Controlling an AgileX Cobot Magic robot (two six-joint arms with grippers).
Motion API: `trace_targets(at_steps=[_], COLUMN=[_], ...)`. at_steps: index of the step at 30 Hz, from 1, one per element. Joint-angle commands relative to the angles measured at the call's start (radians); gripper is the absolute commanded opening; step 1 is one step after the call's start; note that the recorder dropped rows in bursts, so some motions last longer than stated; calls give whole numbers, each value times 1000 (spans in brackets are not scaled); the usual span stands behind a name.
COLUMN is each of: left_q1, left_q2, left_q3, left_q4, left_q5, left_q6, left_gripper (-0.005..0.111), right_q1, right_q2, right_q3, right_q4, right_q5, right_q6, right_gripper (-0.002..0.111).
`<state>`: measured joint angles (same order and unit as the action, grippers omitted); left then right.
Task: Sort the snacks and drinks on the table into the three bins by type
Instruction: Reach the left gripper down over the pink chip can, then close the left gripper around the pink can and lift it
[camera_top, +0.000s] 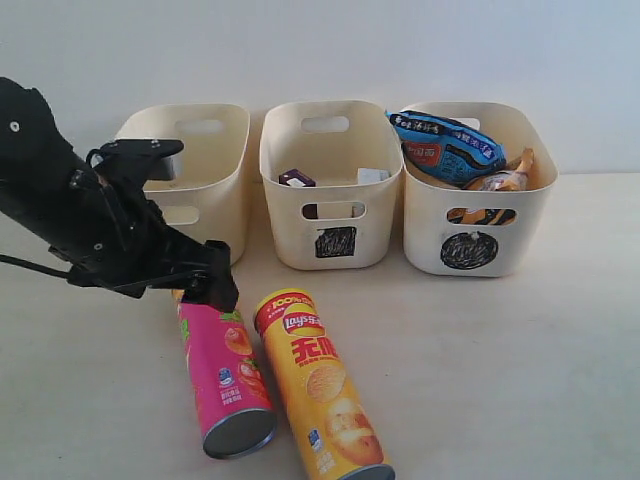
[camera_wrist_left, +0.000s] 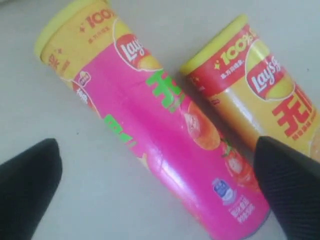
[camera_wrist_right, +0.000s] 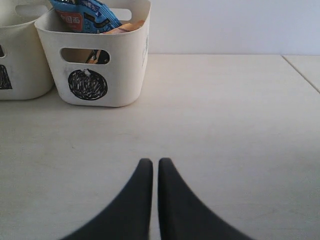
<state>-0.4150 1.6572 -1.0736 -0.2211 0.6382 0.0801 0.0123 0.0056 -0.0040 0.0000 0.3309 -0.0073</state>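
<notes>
Before closing on anything, start with the exterior view: shows the left gripper (camera_top: 212, 288) low at lower left, over the lid end of the pink tube (camera_top: 225, 375), lying flat on the table (camera_top: 500, 350) at bottom centre-left, just beside the orange-yellow tube (camera_top: 320, 385). Shows three tubs along the top: left bin (camera_top: 215, 195) partly behind the arm, contents hidden; middle bin (camera_top: 290, 200) with purple carton (camera_top: 296, 179) and white carton (camera_top: 372, 175); right bin (camera_top: 430, 220) with blue bag (camera_top: 445, 145) and orange bag (camera_top: 505, 180). Points, as a judgement, to the left bin for both tubes.

Left wrist view next: shows jaws spread wide, holding nothing, one finger (camera_wrist_left: 27, 185) over bare table beside the pink tube, other finger (camera_wrist_left: 290, 185) over the seam toward the orange-yellow tube. Cannot tell about contact. Slip that finger into the narrow gap, not onto the neighbour; square the jaws across the tube; squeeze gently, since likely to roll or dent; lift level before swinging toward the bin.

Right wrist view last: shows the right gripper (camera_wrist_right: 155, 175) with jaws pressed together, empty, raised over bare table near the right bin; best left clear of the pick
</notes>
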Motion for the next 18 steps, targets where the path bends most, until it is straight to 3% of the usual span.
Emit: trace_targets(at_steps=[1, 6, 18], left_q1=[-3, -3, -3], left_q2=[30, 76, 179], left_q3=[-7, -7, -7], left_q4=[22, 26, 37], left_q5=[-84, -130, -175], left_q6=[-117, -152, -176], left_gripper=[101, 84, 83], right_q1=[-3, -3, -3], right_q2=[-6, -6, -6], right_q3=[4, 4, 4], right_q4=[0, 0, 0], right_q5=[-4, -4, -4], right_q6=[2, 2, 2], right_gripper=[1, 1, 1])
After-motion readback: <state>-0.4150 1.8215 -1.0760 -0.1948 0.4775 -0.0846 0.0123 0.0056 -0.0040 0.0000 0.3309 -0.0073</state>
